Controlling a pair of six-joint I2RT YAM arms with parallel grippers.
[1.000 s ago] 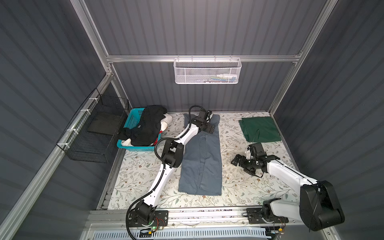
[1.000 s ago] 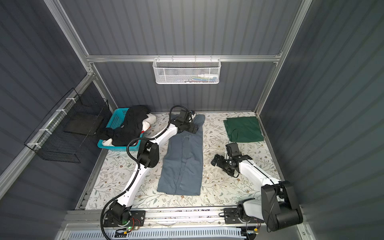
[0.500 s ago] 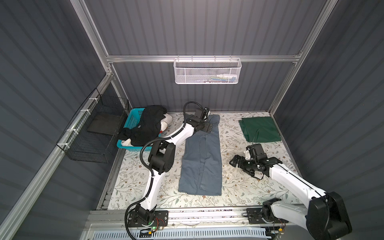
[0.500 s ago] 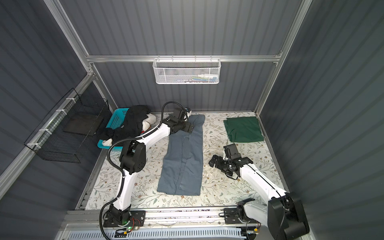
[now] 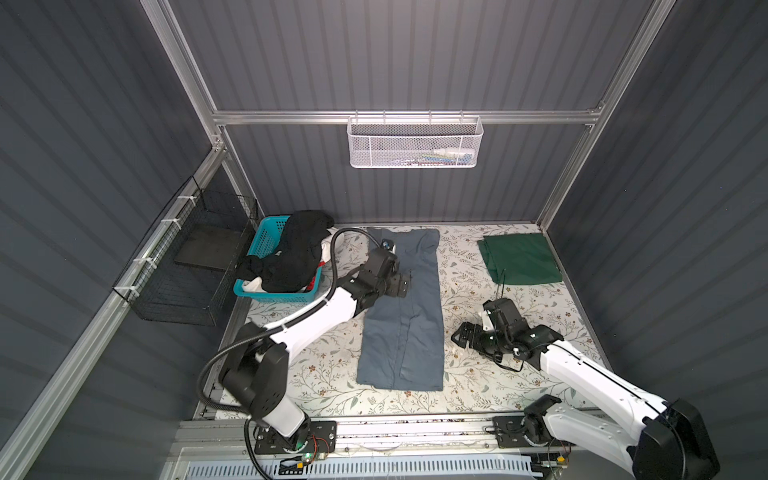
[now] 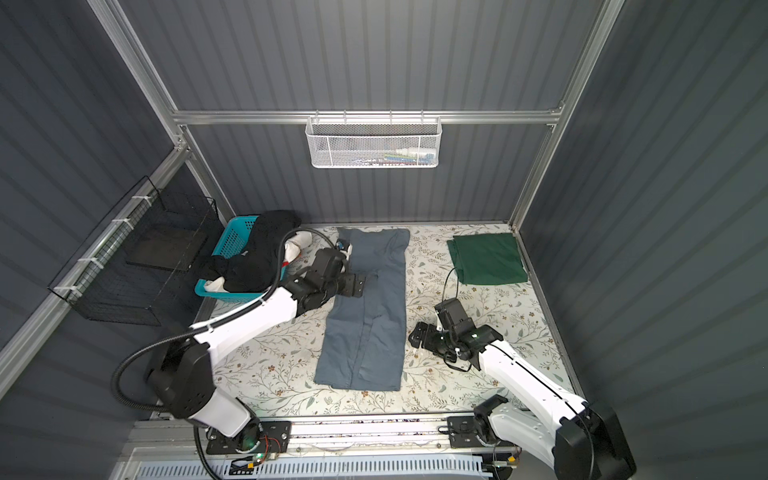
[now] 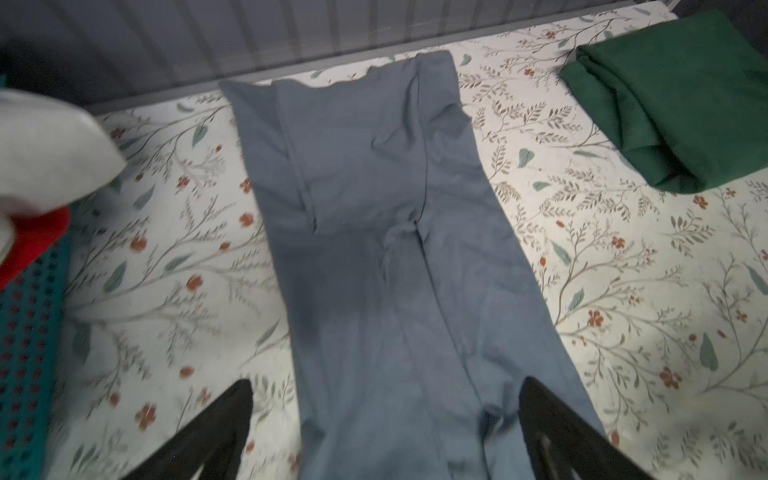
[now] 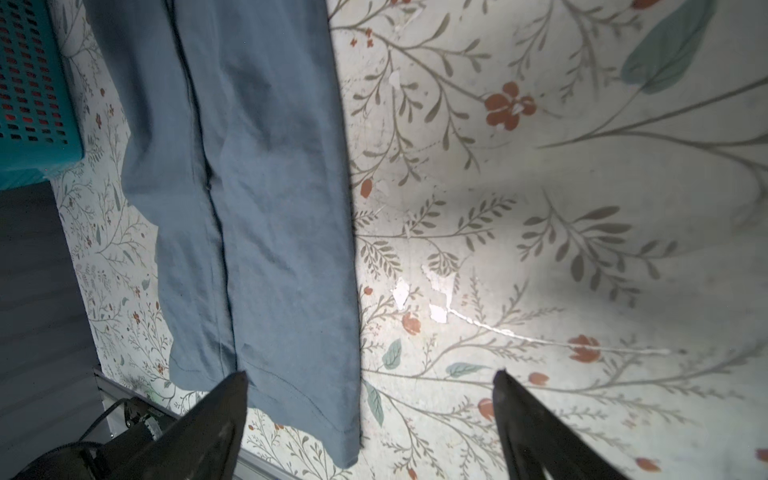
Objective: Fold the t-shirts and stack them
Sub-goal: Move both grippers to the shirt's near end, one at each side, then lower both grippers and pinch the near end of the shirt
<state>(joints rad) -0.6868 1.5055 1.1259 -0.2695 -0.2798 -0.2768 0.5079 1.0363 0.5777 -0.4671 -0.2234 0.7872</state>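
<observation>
A slate blue-grey t-shirt (image 5: 401,332) (image 6: 365,332) lies as a long narrow strip down the middle of the floral table, sleeves folded in. My left gripper (image 5: 398,285) (image 7: 384,386) hangs open over its middle part, with cloth below the jaws and nothing held. My right gripper (image 5: 460,335) (image 8: 370,374) is open above bare table just right of the shirt's (image 8: 257,208) right edge, near the hem. A dark green t-shirt (image 5: 519,257) (image 7: 673,95) lies folded at the back right. A black t-shirt (image 5: 295,253) is heaped in the basket over white (image 7: 41,145) and red (image 7: 33,237) cloth.
The turquoise lattice basket (image 5: 266,241) stands at the back left corner of the table. A black wire rack (image 5: 187,257) hangs on the left wall and a white mesh basket (image 5: 415,145) on the back wall. A metal rail (image 5: 374,428) runs along the front edge.
My left gripper has drawn back from the shirt's far end to over its middle. My right gripper has shifted a little left and forward, closer to the shirt's right edge.
</observation>
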